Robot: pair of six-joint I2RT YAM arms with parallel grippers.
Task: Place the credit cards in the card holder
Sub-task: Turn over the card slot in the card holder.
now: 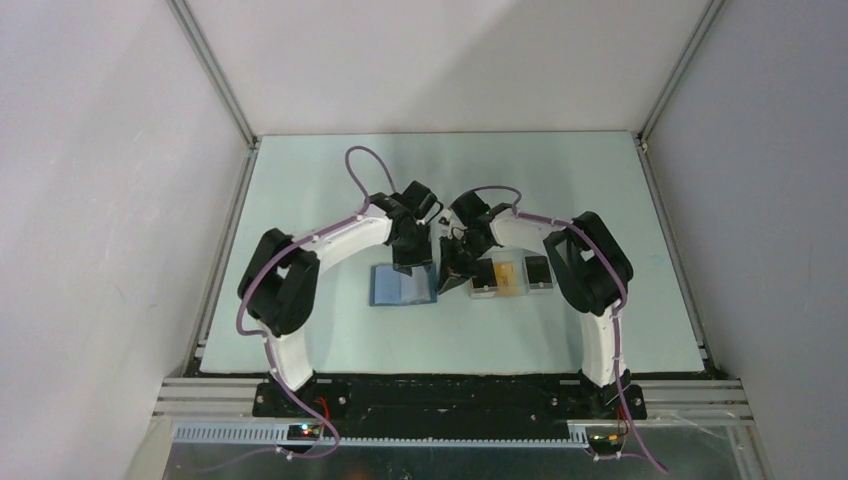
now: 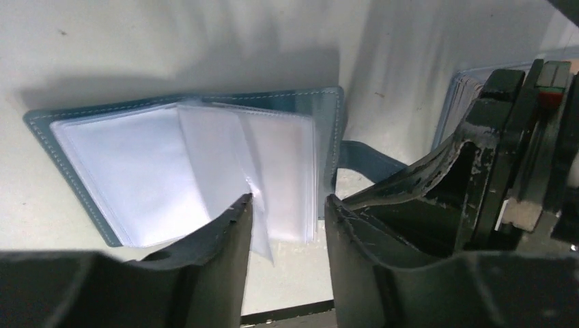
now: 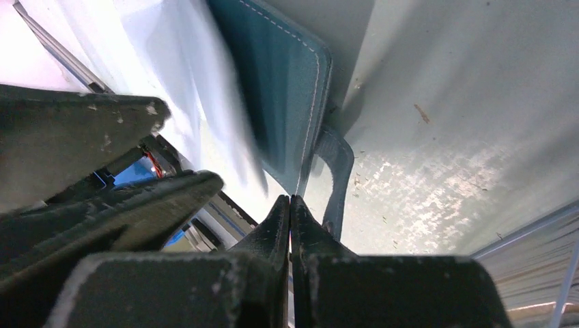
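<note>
Starting at the left gripper (image 2: 288, 205): released, fingers (image 2: 229, 236) parted, with the loose edge of one of the clear sleeves (image 2: 205, 157) hanging in the gap and pinched from neither side. Hovering low at the bottom centre of the left wrist view, right over the near edge of the card holder (image 2: 332, 116).

Over to the right gripper (image 3: 290, 201): clenched tight, tip against tip, nothing seen between. Sitting at the bottom centre of its own view, just beside the blue strap (image 3: 336, 160) jutting from the holder's stitched edge. Touching it or not, cannot tell.

Moving outward to the card holder itself: lying open and flat on the pale table (image 1: 330, 190), blue cover down, white stitching round the rim, sleeves fanned upward, one leaf half lifted in the middle. Found just left of centre in the top view, directly beneath the two wrists meeting above its right edge.

Further right in that view, the credit cards (image 1: 509, 277): a short row just right of centre, one yellow-orange between two darker ones, outside the holder, the nearest just beside the right claw. Any print on them too small to read; on the sleeves, only glare and white.
</note>
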